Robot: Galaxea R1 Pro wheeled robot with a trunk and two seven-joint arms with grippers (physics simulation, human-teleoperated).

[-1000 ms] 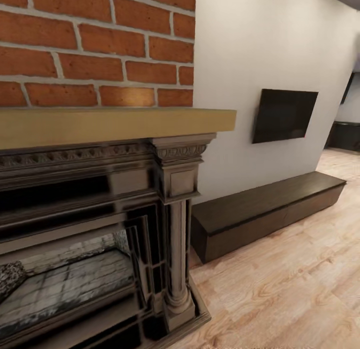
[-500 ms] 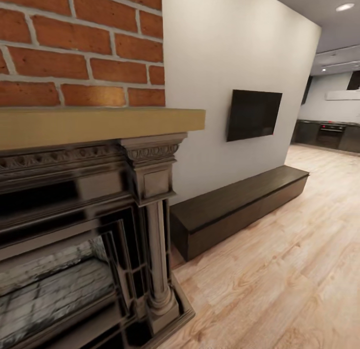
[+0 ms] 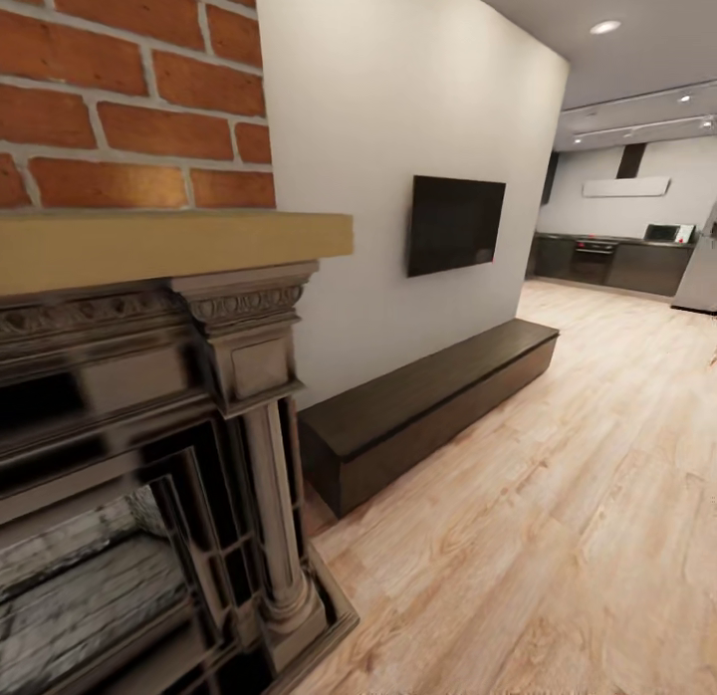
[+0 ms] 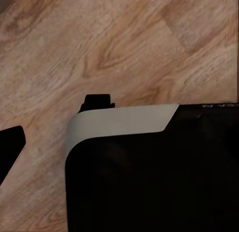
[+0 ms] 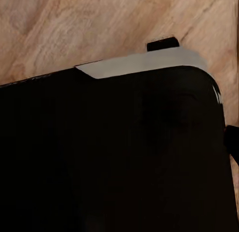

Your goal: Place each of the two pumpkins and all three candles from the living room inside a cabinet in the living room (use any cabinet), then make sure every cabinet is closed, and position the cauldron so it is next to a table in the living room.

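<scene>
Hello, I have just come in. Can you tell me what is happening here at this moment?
Nothing is being handled right now; the robot seems to be on its way through the living room. The head view looks along a white wall with a brick fireplace close by, a long low dark cabinet against the wall with all its fronts shut, and a dark screen mounted above it. A kitchen lies beyond. Both wrist views look down at the wooden floor past the robot's dark body.

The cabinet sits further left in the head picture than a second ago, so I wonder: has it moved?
No. The cabinet keeps its place against the wall under the black screen and beside the fireplace; the whole picture shifted, so the camera turned.
</scene>
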